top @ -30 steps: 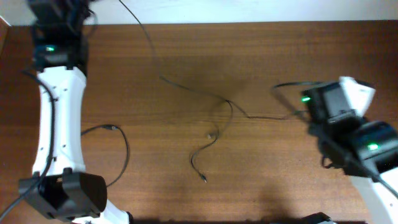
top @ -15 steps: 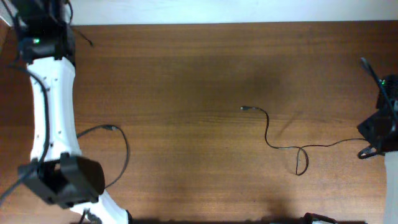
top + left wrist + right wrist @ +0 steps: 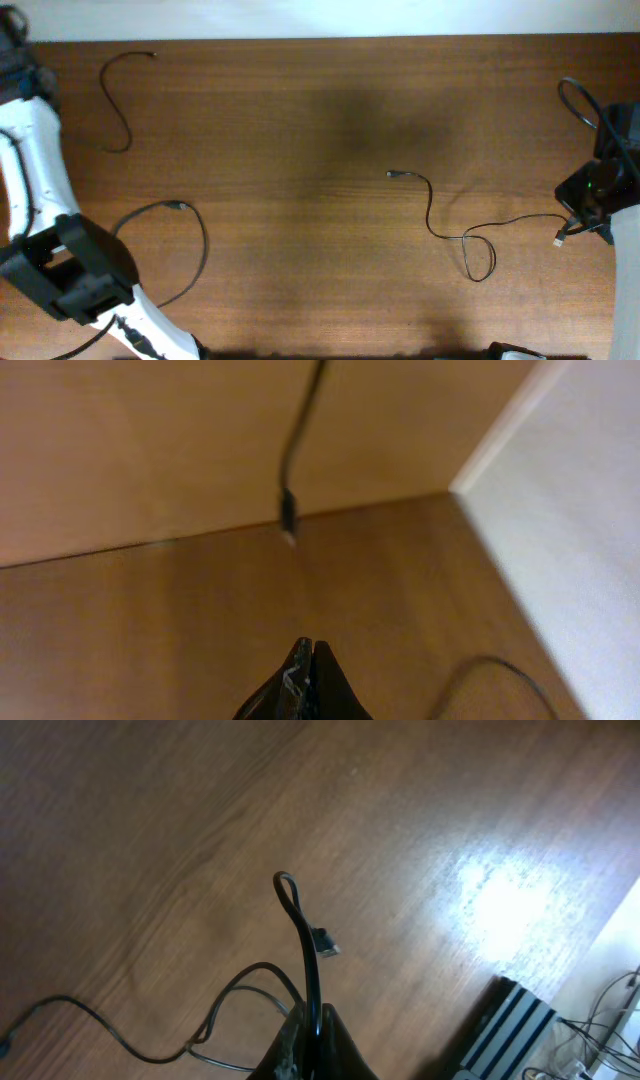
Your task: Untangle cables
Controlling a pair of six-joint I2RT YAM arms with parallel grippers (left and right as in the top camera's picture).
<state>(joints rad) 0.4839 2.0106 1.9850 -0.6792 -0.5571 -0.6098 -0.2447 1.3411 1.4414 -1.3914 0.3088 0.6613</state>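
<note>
Three thin black cables lie apart on the wooden table. One cable (image 3: pixel 118 98) curves at the far left corner. Another cable (image 3: pixel 200 245) loops at the near left beside my left arm (image 3: pixel 35 150). The third cable (image 3: pixel 440 225) runs from a plug in the middle, through a small loop, to my right gripper (image 3: pixel 580 222). That gripper (image 3: pixel 312 1010) is shut on this cable (image 3: pixel 303 935), which rises from the jaws in a bend; its plug (image 3: pixel 326 942) hangs beside it. My left gripper (image 3: pixel 312 647) is shut on the cable at the far left corner; a cable end (image 3: pixel 288 520) lies ahead of it.
The table's far edge meets a pale wall (image 3: pixel 330 15). In the right wrist view a grey ribbed block (image 3: pixel 515 1020) stands at the table's edge near the gripper. A thick black arm cable (image 3: pixel 580 100) loops above the right arm.
The knot in the middle has come apart. My right gripper pulled its cable to the right. My left arm swung to the far left corner, where it holds a cable it pulled away.
</note>
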